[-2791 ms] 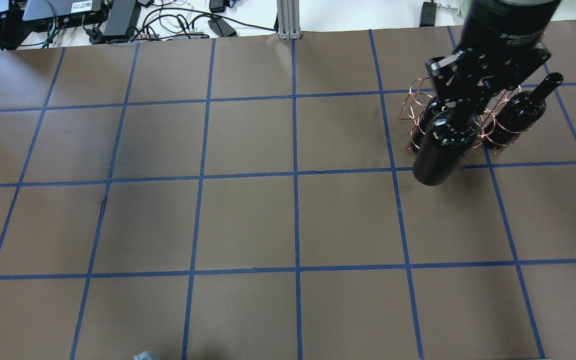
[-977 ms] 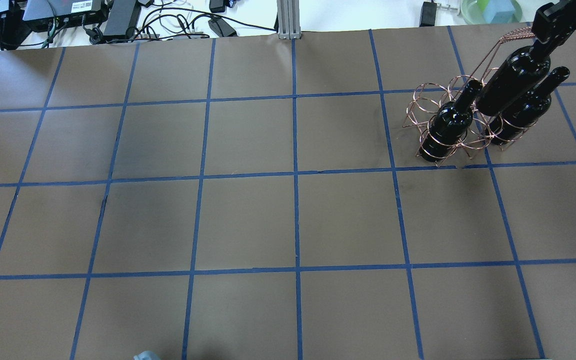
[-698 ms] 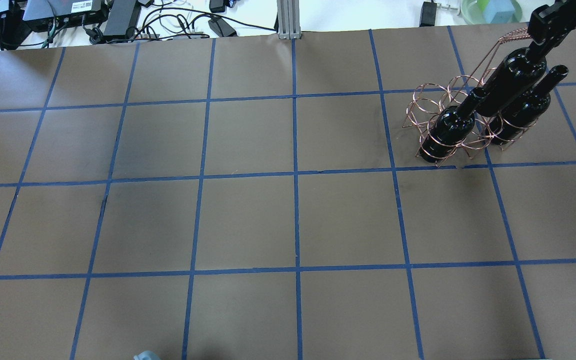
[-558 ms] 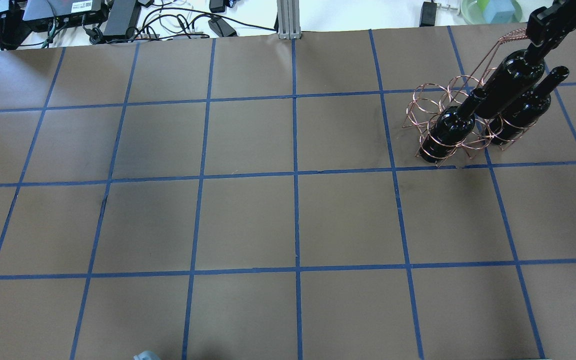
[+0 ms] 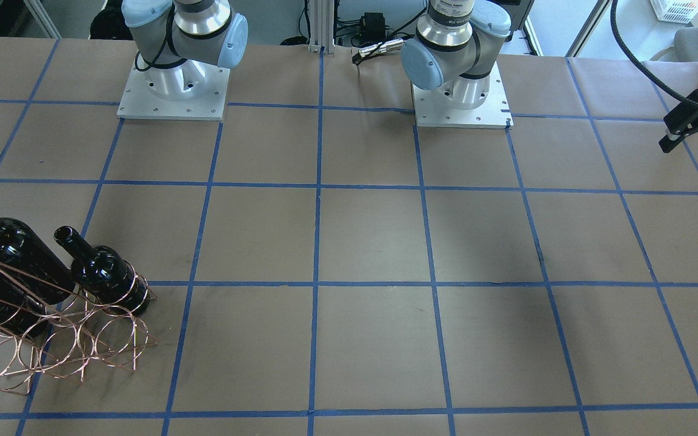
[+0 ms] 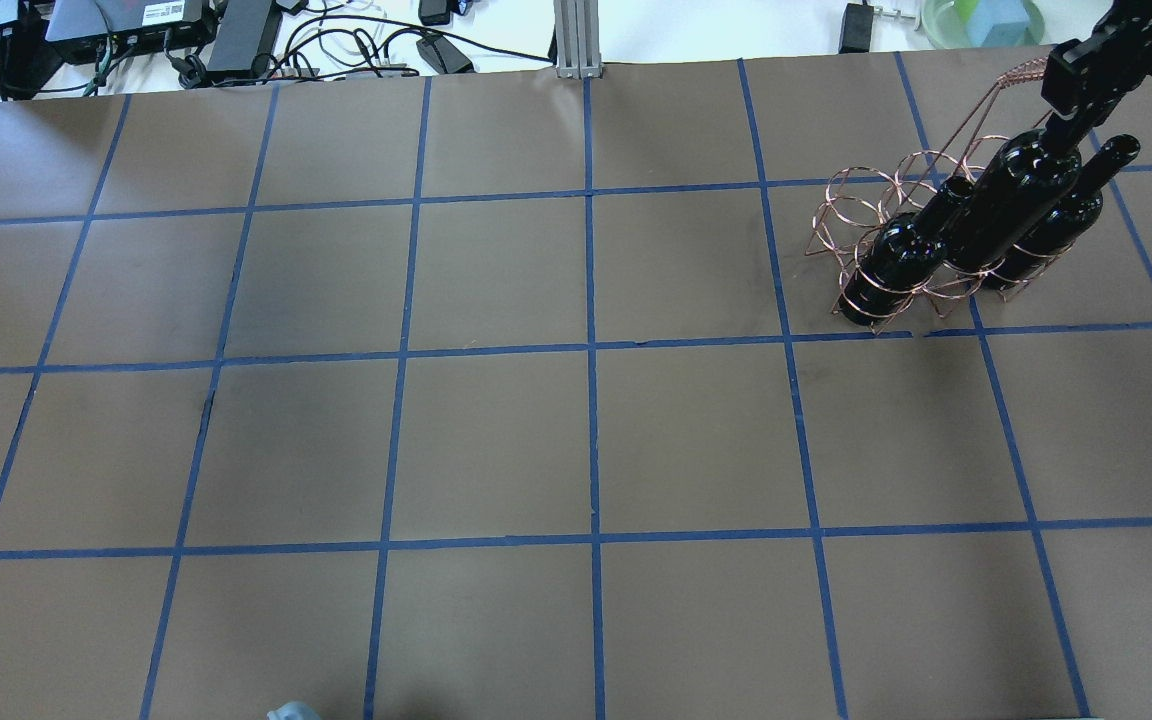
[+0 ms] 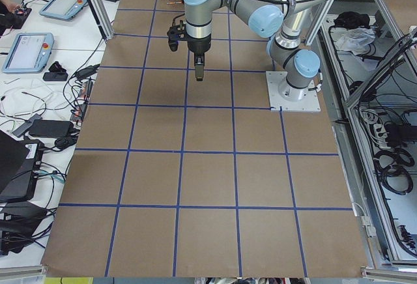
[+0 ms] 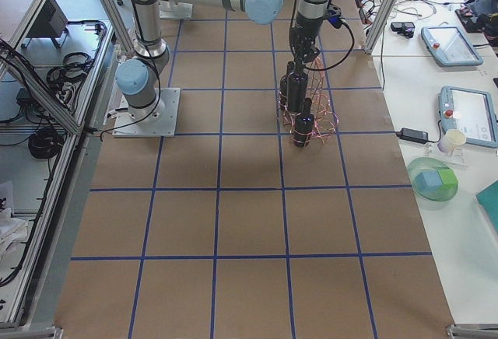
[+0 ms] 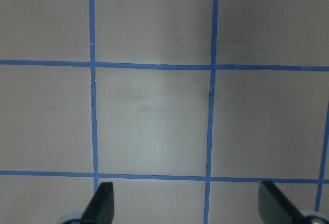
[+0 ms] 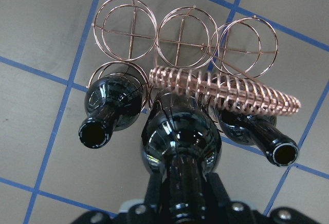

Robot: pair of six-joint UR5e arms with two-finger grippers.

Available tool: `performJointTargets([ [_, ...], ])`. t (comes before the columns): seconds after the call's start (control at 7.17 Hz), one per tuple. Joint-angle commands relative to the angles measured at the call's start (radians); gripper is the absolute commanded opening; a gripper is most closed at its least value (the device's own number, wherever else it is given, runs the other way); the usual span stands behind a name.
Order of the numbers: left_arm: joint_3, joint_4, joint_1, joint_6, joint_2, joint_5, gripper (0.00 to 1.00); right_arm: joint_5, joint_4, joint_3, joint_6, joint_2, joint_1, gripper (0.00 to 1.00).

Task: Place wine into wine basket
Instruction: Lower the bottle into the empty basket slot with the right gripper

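Observation:
My right gripper (image 6: pixel 1068 118) is shut on the neck of a near-black wine bottle (image 6: pixel 1008 208) and holds it upright. The bottle's base is still above its seat in the middle loop of the copper wire basket (image 6: pixel 851 205), between two other bottles (image 6: pixel 896 262) (image 6: pixel 1061 215) that stand in the loops beside it. The right wrist view shows the held bottle (image 10: pixel 177 139) from above, the coiled handle (image 10: pixel 226 94) just behind it and three empty loops (image 10: pixel 185 31) in the far row. My left gripper (image 9: pixel 187 206) is open and empty over bare table, far from the basket.
The basket stands near the table's far right corner. A green bowl (image 6: pixel 981 20) with a blue block lies beyond the edge there. Cables and power bricks (image 6: pixel 236 40) line the far edge. The two arm bases (image 5: pixel 173 91) (image 5: pixel 461 100) stand at the robot's side.
My right gripper carried the bottle from in front of the basket to above its middle loop and has lowered it between the two standing bottles. The basket has stayed put.

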Motion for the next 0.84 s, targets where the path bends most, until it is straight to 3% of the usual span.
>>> performJointTargets([
  [0.0,0.0,0.0,0.0,0.0,0.0,0.0,1.0,-0.012,-0.009,0.001,-0.003,0.016,0.0,0.0],
  [0.7,-0.006,0.001,0.002,0.0,0.0,0.002,1.0,-0.011,-0.017,0.005,-0.011,0.059,0.002,0.0],
])
